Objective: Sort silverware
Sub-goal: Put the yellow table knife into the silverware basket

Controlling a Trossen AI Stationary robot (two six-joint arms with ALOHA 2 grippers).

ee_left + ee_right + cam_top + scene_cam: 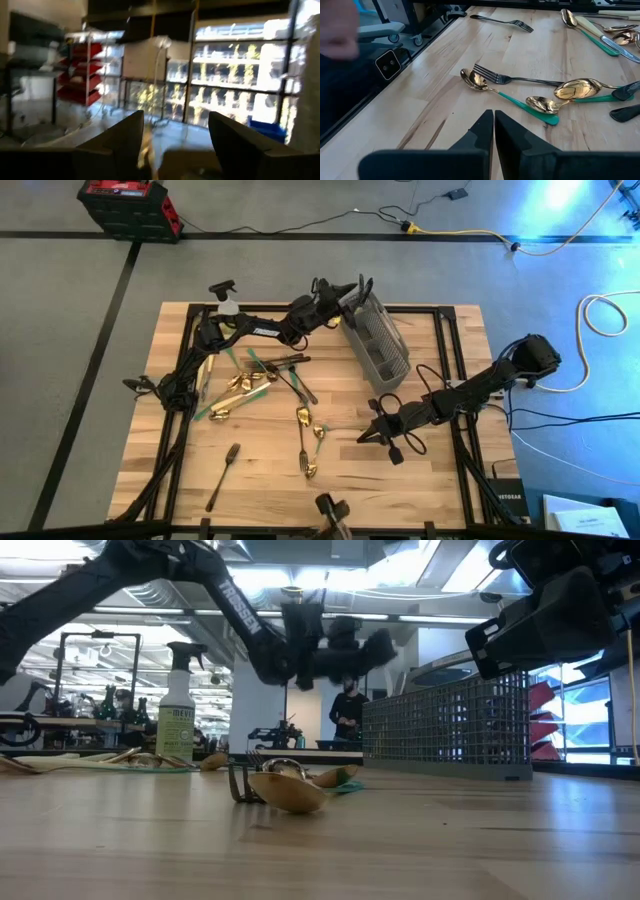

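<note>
One dark fork [222, 477], lying diagonally, tines up-right

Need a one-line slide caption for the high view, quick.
Left gripper open above the mesh caddy; right gripper shut beside scattered silverware.

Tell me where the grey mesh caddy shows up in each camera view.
High view: grey mesh caddy at the table's far edge, right of centre.
Low view: caddy right of centre.
Left wrist view: not visible.
Right wrist view: not visible.
Shared landmark: left end effector, at the caddy's far end.
</note>
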